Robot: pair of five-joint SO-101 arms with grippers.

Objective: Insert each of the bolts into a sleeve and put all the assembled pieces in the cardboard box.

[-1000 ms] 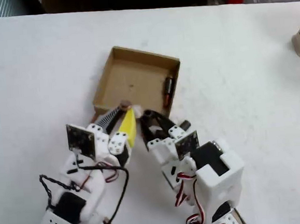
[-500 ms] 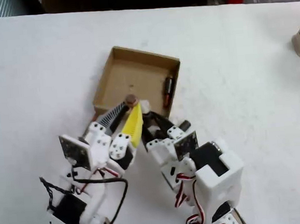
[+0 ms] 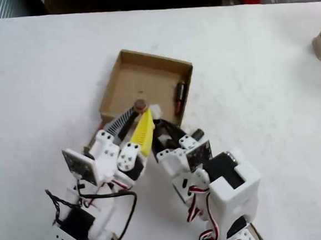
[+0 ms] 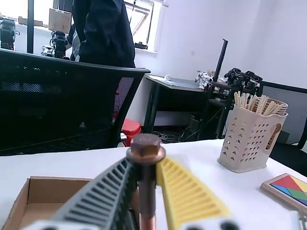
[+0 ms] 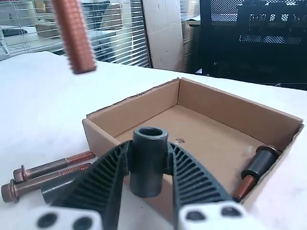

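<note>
Left tool (image 3: 139,114), pinching a bolt (image 4: 146,187) head-up, has swung in over the cardboard box (image 3: 123,57) edge, so the threaded tip now hangs above and beside the sleeve (image 5: 149,168) clamped upright in the right tool (image 5: 149,149), and I'd guess lining up comes next.

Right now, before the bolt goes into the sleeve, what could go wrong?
1. The bolt hangs to one side of the sleeve, not over its hole. Lowered straight, it may strike the rim.
2. The left tool seems to pinch the bolt only near its head, so a bump might tilt it.
</note>
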